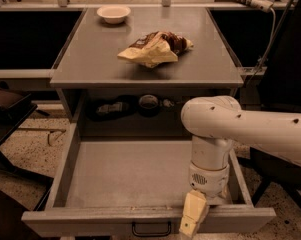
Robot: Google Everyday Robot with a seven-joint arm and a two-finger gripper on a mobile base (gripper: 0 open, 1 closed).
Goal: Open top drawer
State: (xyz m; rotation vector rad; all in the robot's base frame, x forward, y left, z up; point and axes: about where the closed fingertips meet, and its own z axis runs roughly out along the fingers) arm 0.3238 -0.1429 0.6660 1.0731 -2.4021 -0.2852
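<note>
The top drawer [90,223] stands pulled far out of the grey cabinet, its shallow grey tray [130,171] showing with dark objects at the back. Its flat front panel carries a small black bar handle [151,229] at the bottom edge of the view. My gripper [192,220] hangs from the white arm [225,126] over the drawer's front rim, just right of the handle, pointing down. No other drawers show.
A crumpled chip bag [155,48] and a small white bowl [113,13] sit on the cabinet top [90,64]. Dark objects lie in the back of the drawer [140,105]. A chair base stands at the left [5,109]. Dark furniture is on the right.
</note>
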